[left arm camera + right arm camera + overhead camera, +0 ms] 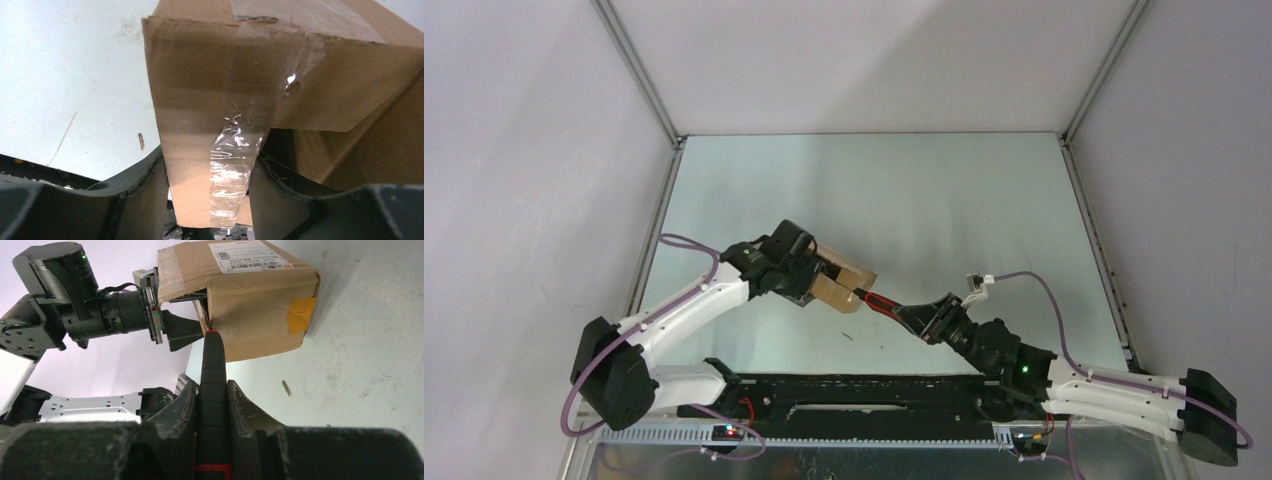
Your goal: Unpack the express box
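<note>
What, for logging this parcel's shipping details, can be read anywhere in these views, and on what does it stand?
Shipping label on the express box: barcode and printed lines, too small and blurred to read.
Orange tape patch, utility knife: no text visible.

I note the left arm [686,308] and right arm [1114,392]: white shells, black joints, looping purple cables [686,240], green light [1024,369].

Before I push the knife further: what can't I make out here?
Blade of the knife: right wrist view, hidden where its tip meets the box.
Contents: every view, cardboard covers them.
A brown speck on the table: both wrist views, too small to identify.
</note>
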`<state>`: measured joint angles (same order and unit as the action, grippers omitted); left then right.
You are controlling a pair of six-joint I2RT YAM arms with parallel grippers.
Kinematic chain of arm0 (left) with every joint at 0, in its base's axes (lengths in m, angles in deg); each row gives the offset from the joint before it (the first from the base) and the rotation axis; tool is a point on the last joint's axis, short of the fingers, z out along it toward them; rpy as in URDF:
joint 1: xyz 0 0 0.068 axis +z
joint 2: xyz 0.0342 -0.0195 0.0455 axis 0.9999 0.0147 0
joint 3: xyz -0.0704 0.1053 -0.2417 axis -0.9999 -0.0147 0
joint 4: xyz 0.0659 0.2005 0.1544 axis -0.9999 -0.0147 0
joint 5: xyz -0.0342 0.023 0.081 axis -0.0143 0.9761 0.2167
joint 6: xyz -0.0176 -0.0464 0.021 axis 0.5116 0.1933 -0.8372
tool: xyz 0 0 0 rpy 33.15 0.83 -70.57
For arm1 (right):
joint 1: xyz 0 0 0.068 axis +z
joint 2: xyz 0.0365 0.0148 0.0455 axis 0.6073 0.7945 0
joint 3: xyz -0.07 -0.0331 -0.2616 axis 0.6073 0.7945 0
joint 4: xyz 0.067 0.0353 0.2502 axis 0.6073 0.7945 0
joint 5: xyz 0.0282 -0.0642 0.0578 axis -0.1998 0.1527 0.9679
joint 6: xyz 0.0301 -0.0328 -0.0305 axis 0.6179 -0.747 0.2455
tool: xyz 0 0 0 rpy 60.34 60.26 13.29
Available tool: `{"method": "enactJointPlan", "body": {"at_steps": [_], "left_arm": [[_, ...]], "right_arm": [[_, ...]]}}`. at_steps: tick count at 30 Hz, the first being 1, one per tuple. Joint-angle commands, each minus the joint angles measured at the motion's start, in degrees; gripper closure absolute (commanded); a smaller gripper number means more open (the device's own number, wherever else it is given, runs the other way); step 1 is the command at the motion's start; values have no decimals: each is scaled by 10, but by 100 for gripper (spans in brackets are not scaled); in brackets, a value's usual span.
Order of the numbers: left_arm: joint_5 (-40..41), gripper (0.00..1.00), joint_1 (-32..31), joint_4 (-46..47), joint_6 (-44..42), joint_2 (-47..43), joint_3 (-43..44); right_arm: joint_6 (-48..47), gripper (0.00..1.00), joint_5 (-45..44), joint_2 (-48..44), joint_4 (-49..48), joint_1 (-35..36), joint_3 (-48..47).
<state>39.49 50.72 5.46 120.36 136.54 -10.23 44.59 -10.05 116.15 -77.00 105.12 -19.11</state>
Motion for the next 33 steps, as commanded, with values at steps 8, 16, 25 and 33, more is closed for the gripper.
{"method": "enactJointPlan", "body": {"at_steps": [8,16,25,33], "left_arm": [[-46,100,9,89,23,-17,-6],[-66,100,-1,75,-13,8,21],[-70,100,-14,18,-60,39,49],[-63,100,-17,8,-65,39,57]], "right_arm": [[1,100,61,-35,-7,8,11],[-24,100,66,-29,-30,7,3],[-73,100,23,-115,77,-12,-24],[-75,100,49,-95,70,-35,-34]]}}
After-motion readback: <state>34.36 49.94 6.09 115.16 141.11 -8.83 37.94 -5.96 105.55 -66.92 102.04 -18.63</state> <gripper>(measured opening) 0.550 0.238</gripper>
